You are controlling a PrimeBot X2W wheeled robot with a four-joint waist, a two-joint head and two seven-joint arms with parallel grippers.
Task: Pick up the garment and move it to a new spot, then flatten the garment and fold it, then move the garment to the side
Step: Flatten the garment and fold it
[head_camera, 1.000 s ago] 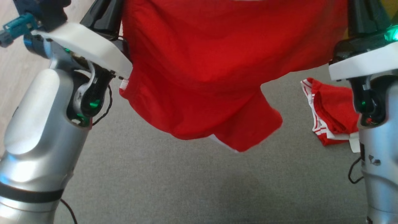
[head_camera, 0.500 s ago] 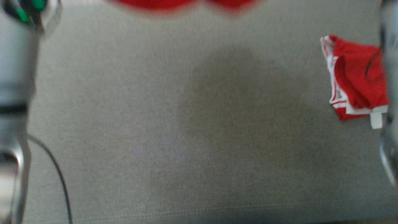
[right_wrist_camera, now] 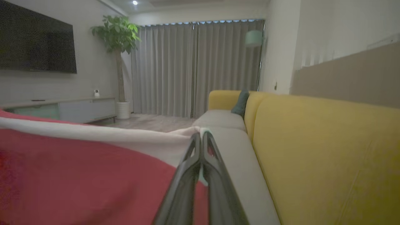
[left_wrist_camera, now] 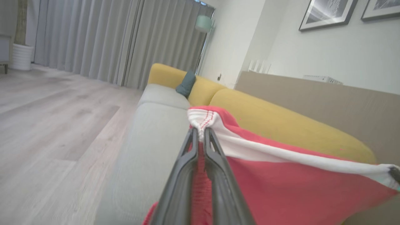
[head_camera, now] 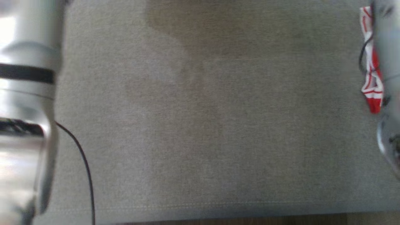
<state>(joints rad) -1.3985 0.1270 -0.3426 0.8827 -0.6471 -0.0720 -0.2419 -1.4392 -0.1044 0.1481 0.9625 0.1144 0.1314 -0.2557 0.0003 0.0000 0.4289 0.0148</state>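
One taut garment [left_wrist_camera: 281, 181]; maybe another garment [head_camera: 372, 90]

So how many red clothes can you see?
2. The held garment is stretched between the left gripper and right gripper, both shut on it. The second garment lies on the grey seat, partly behind the right arm. Others may be hidden.

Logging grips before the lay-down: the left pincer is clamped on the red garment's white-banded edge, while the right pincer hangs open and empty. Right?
Not quite. The right pincer is not open and empty: the right wrist view shows it shut on the white-banded edge of the red garment too. The left pincer is clamped on that edge, as you said.
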